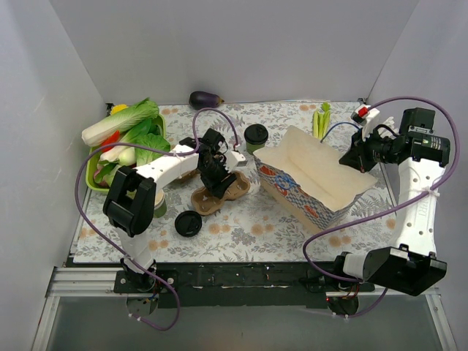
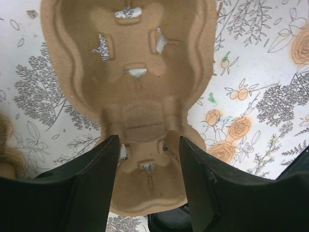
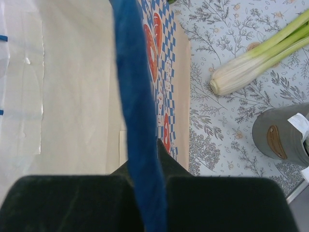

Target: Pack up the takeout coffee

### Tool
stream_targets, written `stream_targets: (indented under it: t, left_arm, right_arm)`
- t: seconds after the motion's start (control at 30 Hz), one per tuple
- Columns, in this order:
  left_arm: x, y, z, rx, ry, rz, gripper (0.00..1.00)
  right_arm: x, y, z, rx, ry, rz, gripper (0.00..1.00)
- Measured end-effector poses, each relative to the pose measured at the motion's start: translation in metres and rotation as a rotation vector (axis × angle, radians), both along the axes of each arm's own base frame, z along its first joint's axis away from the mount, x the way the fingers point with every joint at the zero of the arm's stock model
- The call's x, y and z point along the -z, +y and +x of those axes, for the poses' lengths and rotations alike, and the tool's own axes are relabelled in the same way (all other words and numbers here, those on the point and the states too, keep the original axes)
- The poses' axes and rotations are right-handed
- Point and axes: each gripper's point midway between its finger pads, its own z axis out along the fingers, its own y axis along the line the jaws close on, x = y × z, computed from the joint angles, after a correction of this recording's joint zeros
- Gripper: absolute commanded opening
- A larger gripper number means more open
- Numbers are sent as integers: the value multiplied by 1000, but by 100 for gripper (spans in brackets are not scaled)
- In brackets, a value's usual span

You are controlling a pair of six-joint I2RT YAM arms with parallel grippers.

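Green paper under a black lid, the takeout coffee (image 1: 256,135) stands far-centre on the counter (image 1: 248,227), just left of the paper bag (image 1: 292,194). The left end effector (image 2: 149,145), spread, straddles the pulp cup carrier (image 2: 135,72) at its waist (best to close squarely, without twisting). The right end effector (image 3: 145,169) pinches the bag's blue handle (image 3: 133,96). No writing is readable.

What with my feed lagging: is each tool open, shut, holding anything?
Left tool: open, astride the carrier.
Right tool: shut on the bag handle.
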Motion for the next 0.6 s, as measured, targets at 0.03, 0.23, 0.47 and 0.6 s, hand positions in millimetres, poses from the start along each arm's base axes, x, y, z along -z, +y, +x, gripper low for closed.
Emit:
stream_targets:
  t: [0.03, 0.23, 0.47, 0.6]
  left_arm:
    - [0, 0, 1, -3, -4, 2, 51]
    - [1, -2, 7, -28, -23, 0, 48]
    - [9, -7, 5, -35, -7, 3, 45]
    - [12, -8, 6, -38, -17, 7, 43]
  right_arm:
    - [0, 0, 0, 2, 3, 1, 1]
    - [2, -1, 4, 11, 10, 7, 1]
    - [2, -1, 5, 17, 13, 11, 1]
    - [2, -1, 5, 24, 18, 16, 1]
